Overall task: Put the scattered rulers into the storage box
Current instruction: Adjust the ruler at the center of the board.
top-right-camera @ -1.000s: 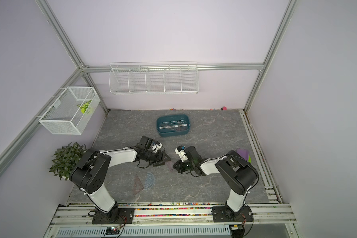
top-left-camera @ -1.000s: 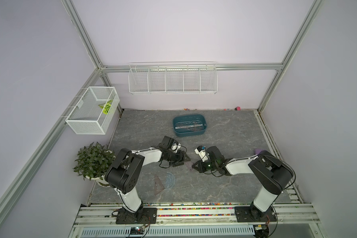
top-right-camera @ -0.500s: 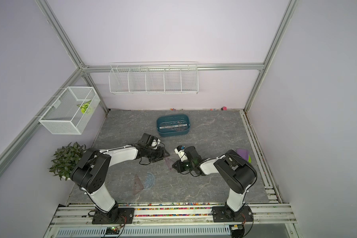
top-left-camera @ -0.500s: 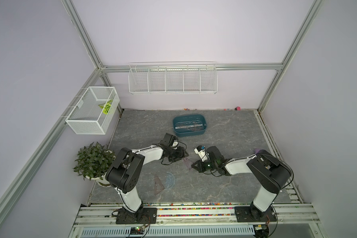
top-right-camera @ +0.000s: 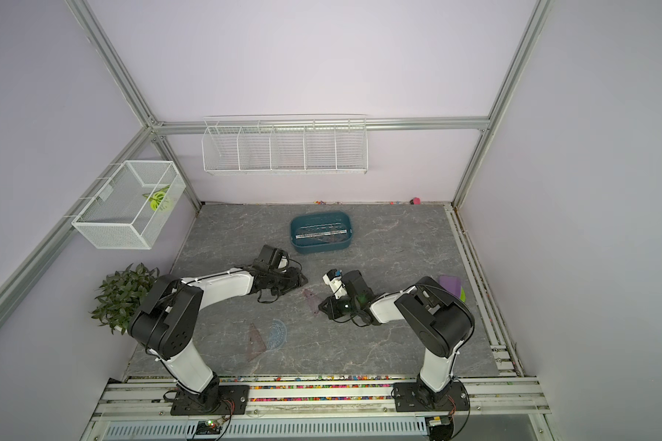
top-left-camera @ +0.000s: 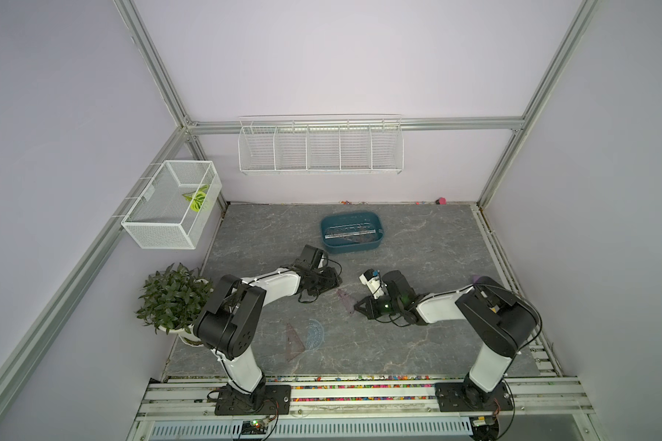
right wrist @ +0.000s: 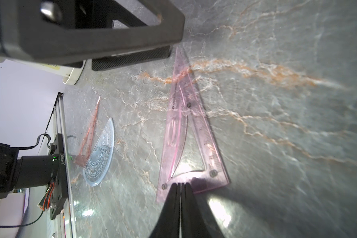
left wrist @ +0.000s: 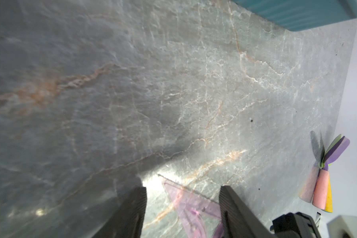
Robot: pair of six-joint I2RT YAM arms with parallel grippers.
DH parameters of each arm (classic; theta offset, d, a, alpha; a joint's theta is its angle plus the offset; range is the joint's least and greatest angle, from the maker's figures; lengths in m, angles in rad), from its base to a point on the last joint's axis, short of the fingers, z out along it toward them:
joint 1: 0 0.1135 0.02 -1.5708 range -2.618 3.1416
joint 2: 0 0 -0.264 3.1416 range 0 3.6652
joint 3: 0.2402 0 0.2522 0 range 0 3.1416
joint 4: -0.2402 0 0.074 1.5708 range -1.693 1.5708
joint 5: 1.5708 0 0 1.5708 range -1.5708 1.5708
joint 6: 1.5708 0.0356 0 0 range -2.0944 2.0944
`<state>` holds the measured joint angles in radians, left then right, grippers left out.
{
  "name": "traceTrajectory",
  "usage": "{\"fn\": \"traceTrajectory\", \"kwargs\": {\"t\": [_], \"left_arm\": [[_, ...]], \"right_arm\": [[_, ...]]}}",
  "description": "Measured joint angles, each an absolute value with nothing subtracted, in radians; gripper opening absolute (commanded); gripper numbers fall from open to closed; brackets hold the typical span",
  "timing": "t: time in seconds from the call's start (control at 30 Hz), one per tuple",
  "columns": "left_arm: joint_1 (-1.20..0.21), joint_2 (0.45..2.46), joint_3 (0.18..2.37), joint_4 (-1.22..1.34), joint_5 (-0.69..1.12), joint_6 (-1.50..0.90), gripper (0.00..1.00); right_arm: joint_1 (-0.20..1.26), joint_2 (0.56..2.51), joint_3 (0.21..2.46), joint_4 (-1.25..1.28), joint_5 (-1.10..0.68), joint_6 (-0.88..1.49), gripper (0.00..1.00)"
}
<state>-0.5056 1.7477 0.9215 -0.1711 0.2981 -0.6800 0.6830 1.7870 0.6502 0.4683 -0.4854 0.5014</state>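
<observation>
Purple triangle ruler [right wrist: 186, 134] is lying flat on the grey marbled table [top-left-camera: 417, 248] between my arms. My right gripper [right wrist: 180, 185] is pressing its jaws together, tips touching the triangle's short edge. My left gripper [left wrist: 182, 189] is standing spread at the pointed end. A brownish triangle [right wrist: 89, 134] and a bluish protractor [right wrist: 102, 152] are lying just beside each other, nearer my bases. Straight rulers [top-left-camera: 350, 233] are sitting inside the teal storage box [top-left-camera: 350, 250], farther back.

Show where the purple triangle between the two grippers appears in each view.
Both top views: purple triangle between left gripper and right gripper.
Left wrist: triangle between open fingers of left gripper.
Right wrist: triangle's short edge at the shut right gripper.
Shared landmark: left gripper, by its sharp corner.
</observation>
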Motion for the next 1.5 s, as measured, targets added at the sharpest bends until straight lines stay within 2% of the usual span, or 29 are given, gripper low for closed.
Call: {"fn": "traceTrajectory", "kwargs": {"t": [0.33,0.93,1.23,1.5], "left_arm": [[-0.500,1.757,0.925,-0.145,0.310,-0.679,0.62],[-0.502,1.786,0.924,-0.066,0.376,-0.664,0.61],[-0.531,1.708,0.879,-0.212,0.427,-0.620,0.63],[-0.604,1.785,0.963,-0.260,0.530,-0.589,0.63]], "right_arm": [[0.640,1.788,0.655,0.447,-0.492,0.501,0.10],[0.597,1.841,0.811,0.271,-0.472,0.472,0.10],[0.582,1.826,0.816,0.231,-0.467,0.470,0.10],[0.562,1.760,0.758,0.191,-0.456,0.472,0.10]]}}
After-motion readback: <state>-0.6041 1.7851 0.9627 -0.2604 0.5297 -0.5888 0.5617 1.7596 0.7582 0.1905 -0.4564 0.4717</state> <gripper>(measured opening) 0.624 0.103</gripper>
